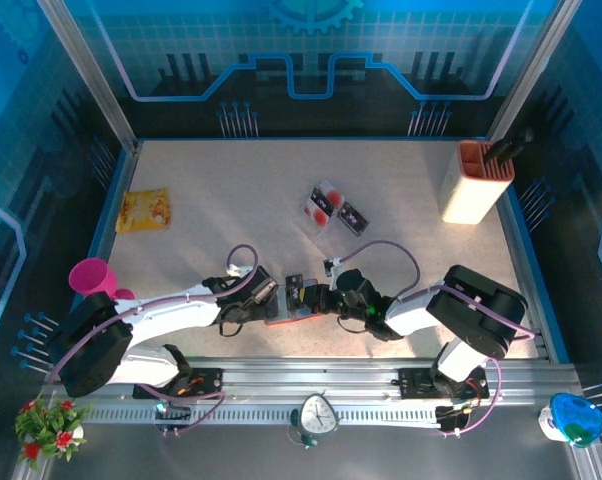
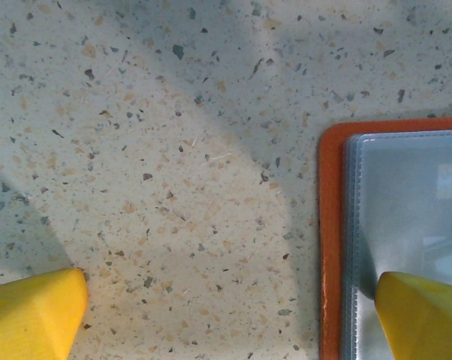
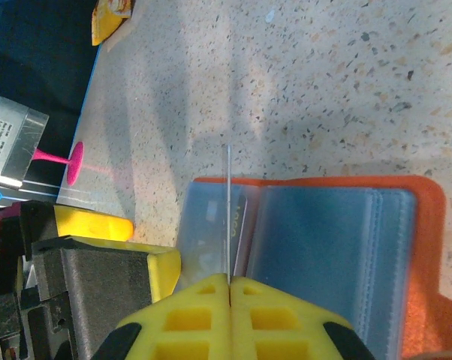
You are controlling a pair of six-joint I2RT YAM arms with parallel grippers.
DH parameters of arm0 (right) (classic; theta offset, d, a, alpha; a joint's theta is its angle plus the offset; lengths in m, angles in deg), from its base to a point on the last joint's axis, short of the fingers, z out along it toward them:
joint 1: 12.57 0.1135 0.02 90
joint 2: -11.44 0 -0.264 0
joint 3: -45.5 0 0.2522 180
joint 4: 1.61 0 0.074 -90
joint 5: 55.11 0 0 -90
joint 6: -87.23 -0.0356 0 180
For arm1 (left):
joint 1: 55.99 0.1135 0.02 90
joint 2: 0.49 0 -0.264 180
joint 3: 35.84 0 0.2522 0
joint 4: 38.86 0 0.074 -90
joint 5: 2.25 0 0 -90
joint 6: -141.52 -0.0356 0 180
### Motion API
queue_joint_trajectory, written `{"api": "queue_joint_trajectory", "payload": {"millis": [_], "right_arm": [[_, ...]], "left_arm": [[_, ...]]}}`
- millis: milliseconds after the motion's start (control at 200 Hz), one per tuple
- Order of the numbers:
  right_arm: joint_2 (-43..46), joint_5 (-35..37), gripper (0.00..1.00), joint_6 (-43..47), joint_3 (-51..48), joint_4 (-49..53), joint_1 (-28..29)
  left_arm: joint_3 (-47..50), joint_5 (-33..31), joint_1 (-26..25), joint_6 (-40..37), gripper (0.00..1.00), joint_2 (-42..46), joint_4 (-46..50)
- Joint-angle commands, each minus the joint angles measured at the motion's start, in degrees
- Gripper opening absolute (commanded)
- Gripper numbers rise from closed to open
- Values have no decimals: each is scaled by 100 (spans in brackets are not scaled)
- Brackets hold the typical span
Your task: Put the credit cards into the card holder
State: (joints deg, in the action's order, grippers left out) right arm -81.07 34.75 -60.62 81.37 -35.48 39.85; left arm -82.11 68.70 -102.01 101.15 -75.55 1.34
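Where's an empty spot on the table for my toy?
Big bare patch between the yellow packet and the cards. More room between them and the cream container. Crowded up front, where the left arm and right arm meet over the wallet.

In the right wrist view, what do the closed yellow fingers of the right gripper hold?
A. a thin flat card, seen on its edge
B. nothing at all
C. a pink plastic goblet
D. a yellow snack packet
A: the right gripper is shut on a thin flat card, which shows as a fine upright line over the open orange-red folding wallet with its clear pockets.
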Motion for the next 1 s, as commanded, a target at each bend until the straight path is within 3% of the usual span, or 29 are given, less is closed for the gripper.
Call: {"api": "queue_joint_trajectory", "payload": {"millis": [0,430,996], "right_arm": [[-131,129,0,-99,-58,-85,92],[-180,331,0,-402,-160,-149,165],[-109,244,0,-473,47,607,211]], "left_arm": [[94,-45,-46,47,99,-100,161],[74,-46,-39,41,99,-51,183],[41,-41,-39,-36,99,-47,135]]}}
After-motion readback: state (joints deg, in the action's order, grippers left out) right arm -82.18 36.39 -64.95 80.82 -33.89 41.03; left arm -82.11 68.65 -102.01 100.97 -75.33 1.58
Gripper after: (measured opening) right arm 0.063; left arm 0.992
